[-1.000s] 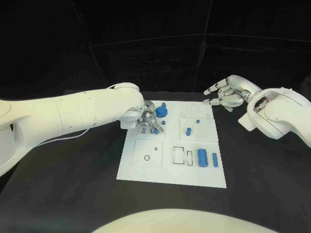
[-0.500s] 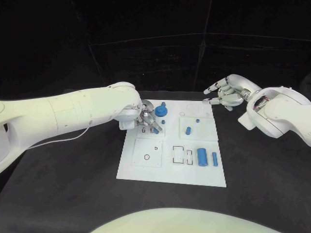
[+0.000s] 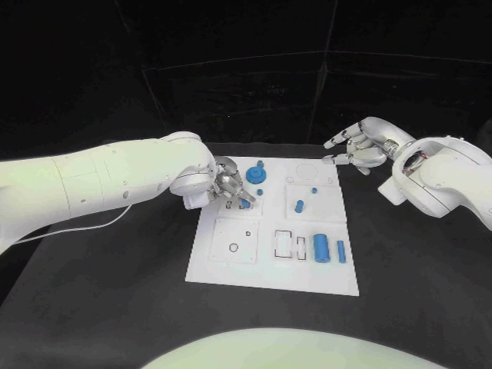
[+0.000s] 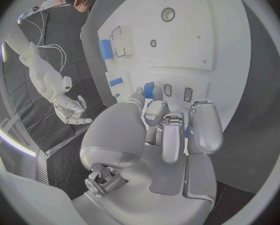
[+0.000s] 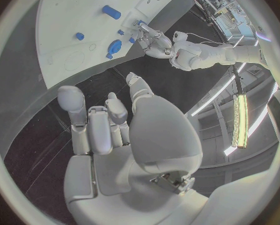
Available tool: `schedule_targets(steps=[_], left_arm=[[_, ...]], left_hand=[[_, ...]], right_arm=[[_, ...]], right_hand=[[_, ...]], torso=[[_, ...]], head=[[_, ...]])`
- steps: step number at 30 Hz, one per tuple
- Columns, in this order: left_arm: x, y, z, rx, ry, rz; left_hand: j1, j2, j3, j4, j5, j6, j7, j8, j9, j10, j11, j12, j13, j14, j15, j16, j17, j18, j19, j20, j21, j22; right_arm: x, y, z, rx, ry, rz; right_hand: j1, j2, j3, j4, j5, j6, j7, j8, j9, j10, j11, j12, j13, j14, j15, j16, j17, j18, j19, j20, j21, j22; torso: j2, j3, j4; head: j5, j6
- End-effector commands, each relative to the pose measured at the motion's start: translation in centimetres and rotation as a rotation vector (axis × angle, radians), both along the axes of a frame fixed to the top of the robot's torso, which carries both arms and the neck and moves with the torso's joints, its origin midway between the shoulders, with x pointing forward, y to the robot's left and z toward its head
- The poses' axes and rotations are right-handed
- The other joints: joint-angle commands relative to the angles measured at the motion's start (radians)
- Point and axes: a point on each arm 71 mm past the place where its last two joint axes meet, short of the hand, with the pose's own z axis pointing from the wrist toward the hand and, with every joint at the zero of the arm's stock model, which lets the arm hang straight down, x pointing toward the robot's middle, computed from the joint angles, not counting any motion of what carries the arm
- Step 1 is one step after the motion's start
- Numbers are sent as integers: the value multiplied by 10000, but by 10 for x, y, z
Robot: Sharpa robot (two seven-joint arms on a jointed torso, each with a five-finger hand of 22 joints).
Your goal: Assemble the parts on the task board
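Black table (image 3: 113, 307), dark backdrop. White task board (image 3: 270, 273) at centre, long side running toward 12 o'clock.

Left hand (image 3: 230, 184) sits over the board's 10 o'clock corner, fingers curled down around a small blue part (image 4: 149, 90) by the twin slots. Part is pinched at the fingertips, as far as the left wrist view shows.

Right hand (image 3: 357, 147) hovers off the board at 1 o'clock, fingers spread, holding nothing.

Other parts: round blue knob (image 3: 255, 176) just beside the left hand; short blue peg (image 3: 299, 206) mid-board; wide blue block (image 3: 320, 248) and slim blue bar (image 3: 339, 251) at 4 o'clock, side by side.

Handling judgement: parts look like small rigid plastic, light, smooth, likely to slip or tip. Take the pinched piece across its flat sides, near its top, keeping it upright over the slot. Board itself is stiff; unlikely to shift much.
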Motion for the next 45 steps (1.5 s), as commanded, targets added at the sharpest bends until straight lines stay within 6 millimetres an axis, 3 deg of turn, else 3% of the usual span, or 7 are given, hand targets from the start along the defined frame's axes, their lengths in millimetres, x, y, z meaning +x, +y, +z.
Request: schedule_targets(steps=[1, 9, 19, 45], left_arm=[[3, 4, 4, 212, -1014, 258], [3, 9, -3, 797, -1595, 191], [2, 7, -6, 1127, -1724, -27], [-2, 4, -12, 1435, -1133, -563]], left_hand=[[-264, -187, 1538, -1058, -13, 19, -27, 61, 64, 61, 9, 54, -26, 1057, -12, 31, 2634, -68, -35, 32, -27, 14], [-366, -315, 1883, -1108, -7, 25, -31, 89, 92, 81, 4, 70, -14, 1057, -8, 31, 2634, -68, -27, 26, -26, 32], [-531, -511, 2388, -1178, -8, 33, -28, 123, 132, 104, 0, 80, -16, 1057, -7, 31, 2634, -69, -18, 25, -32, 49], [-592, -594, 2611, -1226, -10, 35, -30, 135, 149, 107, -2, 73, -30, 1057, -7, 31, 2634, -71, -15, 25, -33, 62]], right_arm=[[0, 0, 1, 46, 72, 32], [0, 0, 1, 69, 90, 13], [0, 0, 1, 75, 94, 19], [0, 0, 0, 59, 128, 53]], right_hand=[[94, -30, 10, 73, 54, -62, -2, 67, -4, -44, -26, 2, -10, 353, -64, -31, -1, 110, -4, -39, -33, -10], [94, -30, 10, 73, 54, -62, -2, 67, -4, -44, -26, 2, -10, 353, -64, -31, -1, 110, -4, -39, -33, -10], [94, -30, 10, 73, 54, -62, -2, 67, -4, -44, -26, 2, -10, 353, -64, -31, -1, 110, -4, -39, -33, -10], [111, -37, 10, 70, 55, -63, -3, 72, -3, -41, -27, 10, -9, 355, -66, -32, 3, 109, 4, -41, -36, -9]], torso=[[-11, -1, 22], [-12, -18, 9], [7, -12, -32], [-2, -12, -28]], head=[[-9, -21], [52, -30], [100, -16], [130, -71]])
